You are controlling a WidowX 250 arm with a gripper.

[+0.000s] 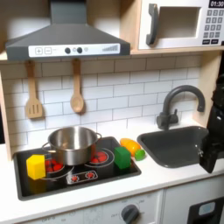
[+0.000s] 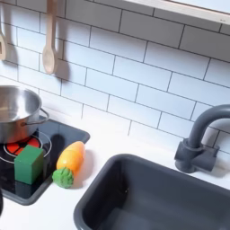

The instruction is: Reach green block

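The small dark-green plastic cube block (image 1: 121, 157) (image 2: 30, 164) is sitting on the black stovetop (image 1: 96, 172), just beside the steel pot (image 1: 72, 145); the black gripper (image 1: 211, 144) is hanging well apart from that pot; whether its jaws are spread, I cannot tell.

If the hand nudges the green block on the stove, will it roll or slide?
Probably slide, not roll: the green block looks boxy with flat faces and sits flat on the stove. It looks like stiff plastic, likely light. The smooth stovetop may let it skid toward the carrot toy beside it.
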